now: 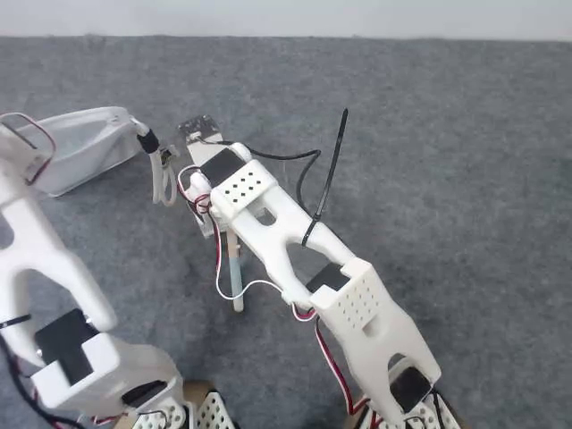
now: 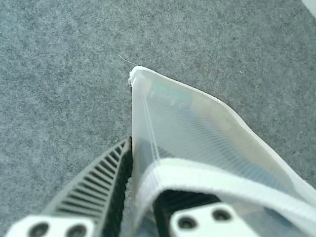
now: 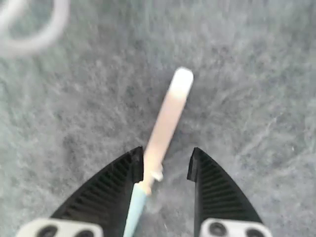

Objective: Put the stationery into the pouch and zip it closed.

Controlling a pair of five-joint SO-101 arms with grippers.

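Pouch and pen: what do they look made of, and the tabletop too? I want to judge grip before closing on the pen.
Pouch: thin translucent white mesh, probably nylon or similar; a fine ribbed weave shows, with a thicker woven band along the edge. Pen: looks like smooth matte plastic, with a pale cap and a light blue barrel. Tabletop: grey fuzzy felt or short carpet, going by the nap.

Light bright, diffuse, even over the grey surface (image 1: 465,134). Soft, faint shadow on the surface just beside the pen (image 3: 165,118). Mesh of the pouch (image 2: 197,128) lit pale, translucent.
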